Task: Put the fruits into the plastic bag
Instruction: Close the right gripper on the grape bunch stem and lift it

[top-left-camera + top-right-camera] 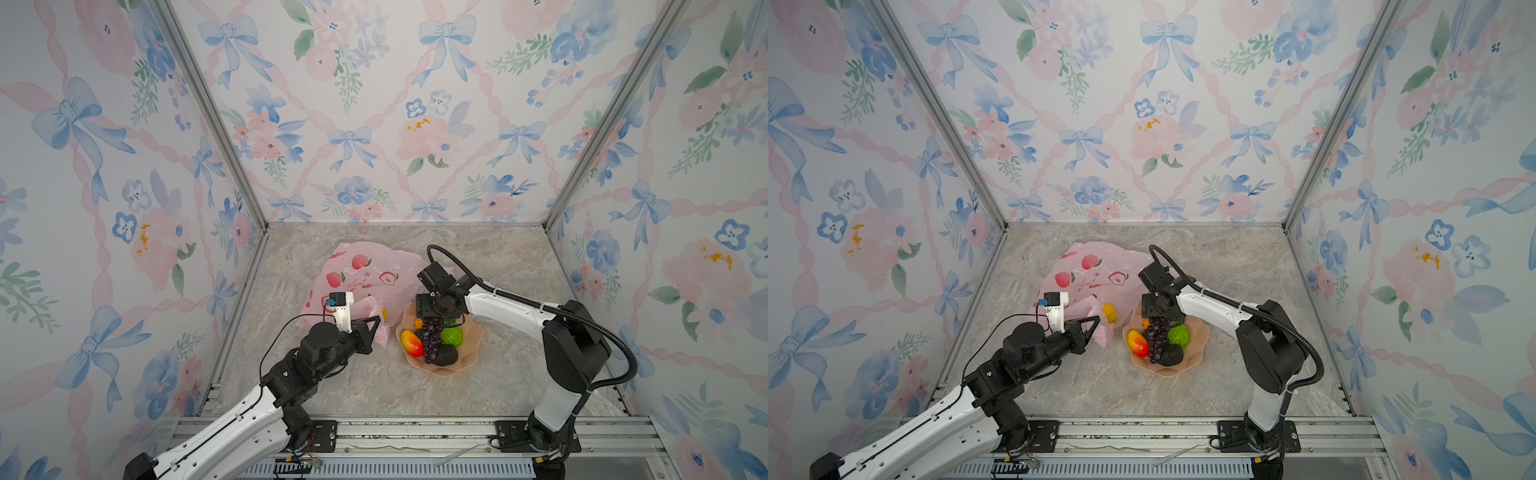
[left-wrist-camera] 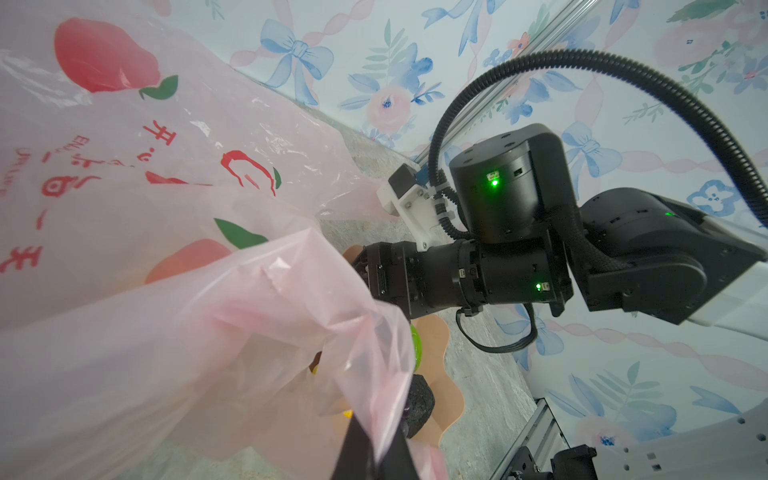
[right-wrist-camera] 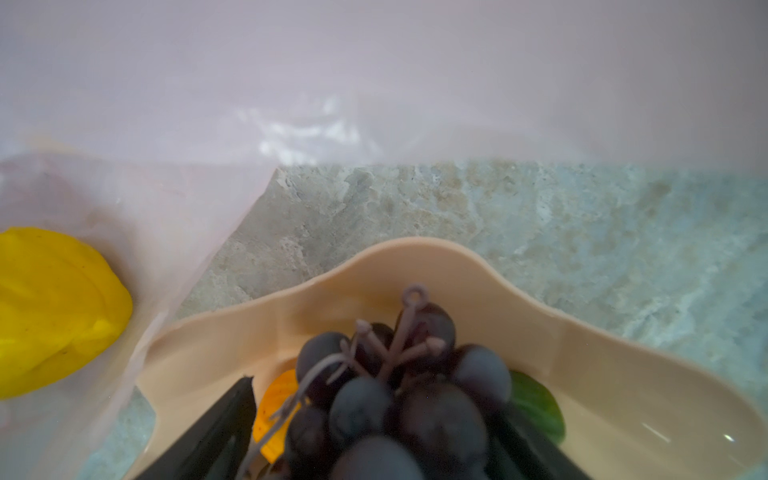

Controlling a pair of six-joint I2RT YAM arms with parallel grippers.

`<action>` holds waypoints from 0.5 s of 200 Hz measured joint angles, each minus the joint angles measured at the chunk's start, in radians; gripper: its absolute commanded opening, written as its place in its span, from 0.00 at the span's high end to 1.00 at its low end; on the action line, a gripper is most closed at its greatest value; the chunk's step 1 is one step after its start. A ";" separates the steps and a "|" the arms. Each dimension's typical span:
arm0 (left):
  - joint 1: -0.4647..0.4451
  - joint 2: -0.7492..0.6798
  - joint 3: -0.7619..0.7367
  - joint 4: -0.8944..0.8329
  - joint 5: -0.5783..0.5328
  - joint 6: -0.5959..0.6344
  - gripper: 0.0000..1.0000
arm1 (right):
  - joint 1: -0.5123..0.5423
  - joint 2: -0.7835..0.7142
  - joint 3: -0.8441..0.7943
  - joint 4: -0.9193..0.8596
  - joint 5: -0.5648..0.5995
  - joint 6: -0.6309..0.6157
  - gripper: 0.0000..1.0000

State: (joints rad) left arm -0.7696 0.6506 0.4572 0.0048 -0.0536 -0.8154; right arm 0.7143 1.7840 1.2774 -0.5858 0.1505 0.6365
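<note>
Left wrist view shows the left gripper (image 2: 374, 451) fully closed on a fold of the plastic bag (image 2: 124, 291), pinching the thin film at the bag's open end and holding it raised. In both top views the bag lies on the table (image 1: 374, 390) left of centre, with its mouth facing the bowl (image 1: 473, 332). The lemon (image 1: 1108, 312) sits just inside that mouth. The bowl stands just beside the bag and contains the mango (image 1: 411, 343), the grape bunch (image 1: 430, 332), the green fruit (image 1: 451, 336) and the avocado (image 1: 445, 355). The right gripper (image 3: 374, 399) is lowered into the bowl with its jaws apart, one on each side of the grape bunch. A gap shows beside one jaw, so no grip is established. Step in hand, by judgement: picking the grapes. The next move calls for closing the jaws on the bunch near its stem and lifting it clear of the rim. The bunch must then travel left into the raised mouth without dragging the film, while the left gripper holds the opening.
</note>
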 measured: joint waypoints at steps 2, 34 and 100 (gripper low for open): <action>0.000 0.000 0.000 0.000 0.000 0.000 1.00 | 0.000 0.000 0.000 0.000 0.000 -0.003 0.27; 0.000 0.000 0.000 0.000 0.000 0.000 1.00 | 0.000 -0.004 0.000 0.004 0.004 -0.010 0.47; 0.000 -0.023 0.000 0.000 0.000 0.000 1.00 | 0.001 -0.041 -0.011 0.018 0.004 -0.034 0.57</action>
State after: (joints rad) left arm -0.7696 0.6273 0.4572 0.0044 -0.0536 -0.8158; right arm 0.7151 1.7428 1.2663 -0.5674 0.1543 0.6029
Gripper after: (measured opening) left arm 0.050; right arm 0.436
